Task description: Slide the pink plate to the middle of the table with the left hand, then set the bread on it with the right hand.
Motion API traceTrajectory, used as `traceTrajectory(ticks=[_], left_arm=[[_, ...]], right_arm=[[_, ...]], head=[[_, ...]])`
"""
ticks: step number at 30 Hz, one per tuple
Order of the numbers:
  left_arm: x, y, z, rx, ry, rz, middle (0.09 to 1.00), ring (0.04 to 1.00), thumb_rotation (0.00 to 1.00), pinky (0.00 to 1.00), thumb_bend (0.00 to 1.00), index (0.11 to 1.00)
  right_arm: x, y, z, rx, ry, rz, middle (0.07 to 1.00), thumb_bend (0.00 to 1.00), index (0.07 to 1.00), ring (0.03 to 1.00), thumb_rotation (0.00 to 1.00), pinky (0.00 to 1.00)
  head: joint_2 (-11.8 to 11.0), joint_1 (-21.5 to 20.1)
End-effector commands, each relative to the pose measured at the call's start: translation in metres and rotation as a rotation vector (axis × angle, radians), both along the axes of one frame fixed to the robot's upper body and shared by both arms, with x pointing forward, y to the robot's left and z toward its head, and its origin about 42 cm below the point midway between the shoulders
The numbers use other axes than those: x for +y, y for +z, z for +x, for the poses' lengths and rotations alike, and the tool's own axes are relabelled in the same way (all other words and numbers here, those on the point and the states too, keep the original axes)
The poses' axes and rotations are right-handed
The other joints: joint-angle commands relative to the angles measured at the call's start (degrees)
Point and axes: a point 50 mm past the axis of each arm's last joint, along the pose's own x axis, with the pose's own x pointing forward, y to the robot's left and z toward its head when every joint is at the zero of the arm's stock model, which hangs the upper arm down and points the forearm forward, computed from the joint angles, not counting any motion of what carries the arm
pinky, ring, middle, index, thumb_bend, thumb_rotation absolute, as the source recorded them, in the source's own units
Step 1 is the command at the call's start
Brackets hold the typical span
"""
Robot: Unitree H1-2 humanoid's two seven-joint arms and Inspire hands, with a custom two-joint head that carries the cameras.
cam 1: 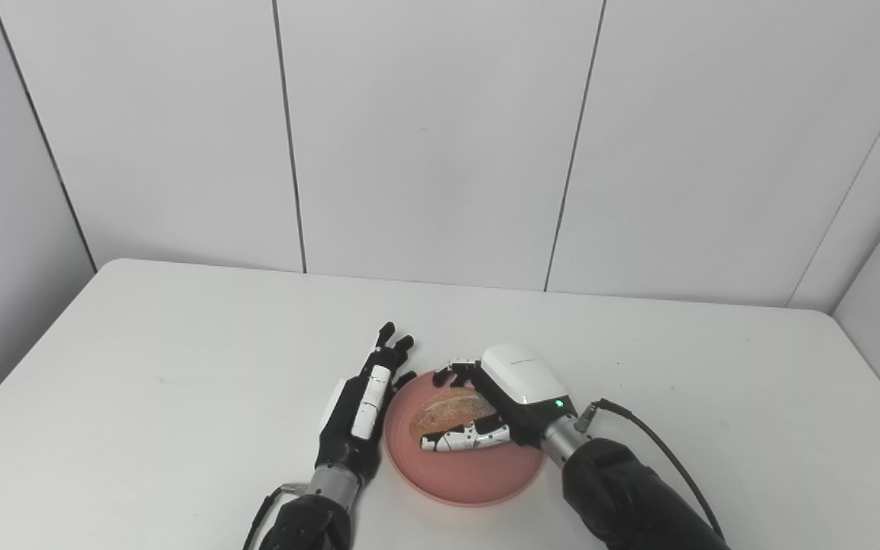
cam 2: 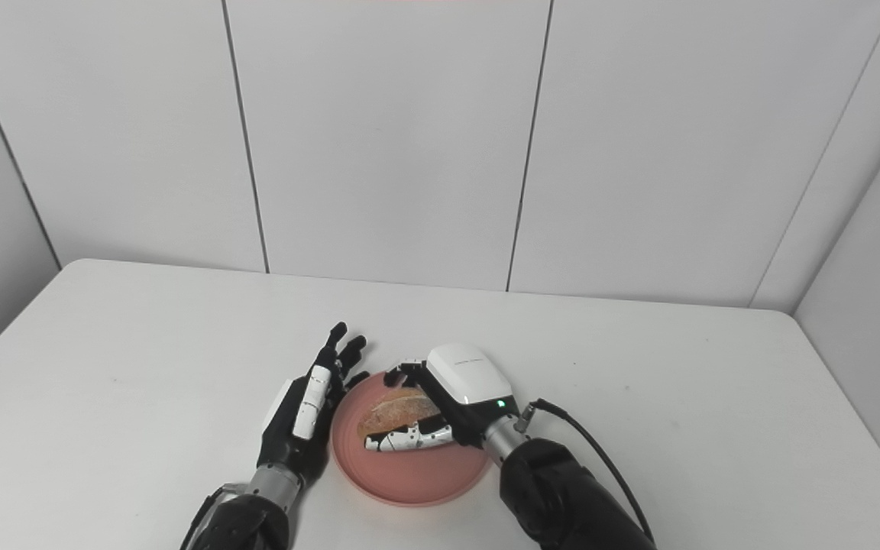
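- The round, shallow pink plastic plate (cam 1: 478, 477) lies flat on the matte white table (cam 1: 142, 382), close to the near edge and roughly midway between the table's left and right sides.
- The brown, oval crusty piece of bread (cam 1: 448, 412) sits over the far half of the plate, inside its rim; whether its underside touches the plate's surface cannot be told.
- The right hand (cam 1: 490, 405), black with a glossy white back shell, comes in from the lower right on a black-sleeved forearm and lies across the plate, palm turned left towards the bread.
- Its fingers (cam 1: 461, 370) curl round the bread's far side, while the white-and-black thumb (cam 1: 464, 439) stretches along the near side, so the hand is clasped round the bread.
- A small green light glows on the wrist end of the white shell, and a black cable (cam 1: 661, 451) loops from the wrist back along the forearm.
- The left hand (cam 1: 360, 409), black with white segments, rises from the bottom edge just left of the plate, standing on its side with the palm facing the rim.
- Its fingers (cam 1: 390, 344) are straight, pointing away towards the grey panelled wall (cam 1: 440, 137), only slightly fanned, and hold nothing.
- This hand lies along the plate's left rim; actual contact is unclear.
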Motion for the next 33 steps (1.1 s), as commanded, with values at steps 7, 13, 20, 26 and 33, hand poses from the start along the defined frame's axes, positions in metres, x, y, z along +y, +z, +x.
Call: traceTrajectory(ticks=[7,13,20,26,33], left_arm=[[0.002,-0.044,-0.023,0.194,-0.001,0.013,0.951,1.0,0.88,0.93,0.85,1.0],[0.004,-0.044,-0.023,0.191,0.007,0.006,0.963,1.0,0.89,0.96,0.87,1.0],[0.007,-0.042,-0.022,0.183,0.018,0.001,0.957,1.0,0.9,0.98,0.87,1.0],[0.013,-0.037,-0.018,0.146,0.048,0.002,0.95,0.985,0.89,0.96,0.89,1.0],[0.028,-0.03,-0.012,-0.043,0.155,0.084,0.958,0.955,0.9,0.97,0.81,1.0]], right_arm=[[-0.006,0.04,-0.005,-0.108,0.031,0.095,0.7,1.0,0.695,0.602,0.89,0.48],[-0.014,0.061,-0.014,-0.179,0.026,0.187,0.688,1.0,0.705,0.59,0.96,0.47],[-0.022,0.075,-0.022,-0.253,0.02,0.309,0.73,0.99,0.724,0.673,1.0,0.56],[-0.033,0.075,-0.024,-0.304,-0.002,0.508,0.729,0.99,0.714,0.676,1.0,0.56],[-0.046,0.045,-0.021,-0.076,-0.062,0.928,0.782,0.89,0.783,0.762,1.0,0.7]], head=[[0.0,0.0],[0.1,0.0],[0.3,-0.3],[0.2,-0.3],[0.1,-0.6]])
